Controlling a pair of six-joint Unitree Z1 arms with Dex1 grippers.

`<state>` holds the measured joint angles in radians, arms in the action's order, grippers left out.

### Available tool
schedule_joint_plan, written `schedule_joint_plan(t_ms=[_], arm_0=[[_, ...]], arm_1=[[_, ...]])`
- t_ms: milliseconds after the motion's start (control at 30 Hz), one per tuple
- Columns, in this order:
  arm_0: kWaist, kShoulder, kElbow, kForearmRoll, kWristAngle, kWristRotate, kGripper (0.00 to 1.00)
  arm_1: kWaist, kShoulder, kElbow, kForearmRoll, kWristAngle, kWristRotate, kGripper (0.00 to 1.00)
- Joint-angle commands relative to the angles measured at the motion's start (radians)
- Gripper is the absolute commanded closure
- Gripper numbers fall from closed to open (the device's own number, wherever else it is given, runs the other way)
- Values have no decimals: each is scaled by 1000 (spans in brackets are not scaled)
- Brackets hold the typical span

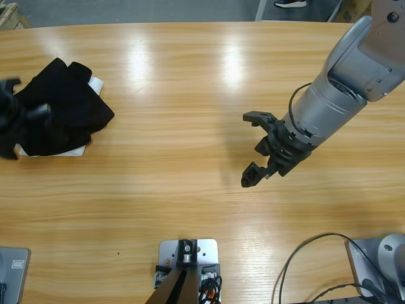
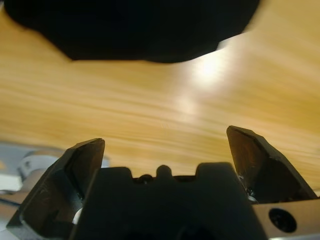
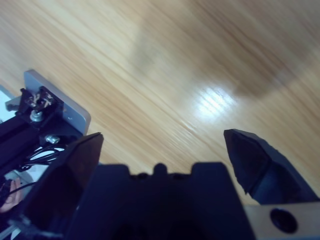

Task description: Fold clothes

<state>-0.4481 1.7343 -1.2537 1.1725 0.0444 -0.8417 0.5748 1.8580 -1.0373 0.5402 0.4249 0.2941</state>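
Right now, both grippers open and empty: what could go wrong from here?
1. The black shirt lies bunched on a white garment; a grab by the left gripper could catch both.
2. The pile sits near the table edge, so a pull could drag it off.
3. The right gripper hangs far from the shirt, so it has a long reach.

Black polo shirt [image 1: 60, 107] bunched up, plain white garment [image 1: 76, 151] peeking under it, light wood-grain desk [image 1: 183, 82], silver-grey arm [image 1: 345, 76], black fingers [image 1: 252, 173].

We note a white folded garment [image 1: 93, 84] at the wooden table's [image 1: 190, 95] left end, and a dark shoe [image 1: 290, 3] beyond the far edge.
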Motion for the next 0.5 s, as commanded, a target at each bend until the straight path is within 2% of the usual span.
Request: schedule_joint_plan(t_ms=[33,167,400,500], arm_0=[[-35,-178,354,-338,98,13,23],[-35,-62,378,-428,164,35,3],[-24,112,385,-528,171,78,0],[59,119,384,-551,188,91,0]], arm_1=[[11,10,62,-36,21,11,0],[11,20,49,-36,25,11,0],[11,31,58,-36,26,13,0],[8,46,45,-36,29,13,0]])
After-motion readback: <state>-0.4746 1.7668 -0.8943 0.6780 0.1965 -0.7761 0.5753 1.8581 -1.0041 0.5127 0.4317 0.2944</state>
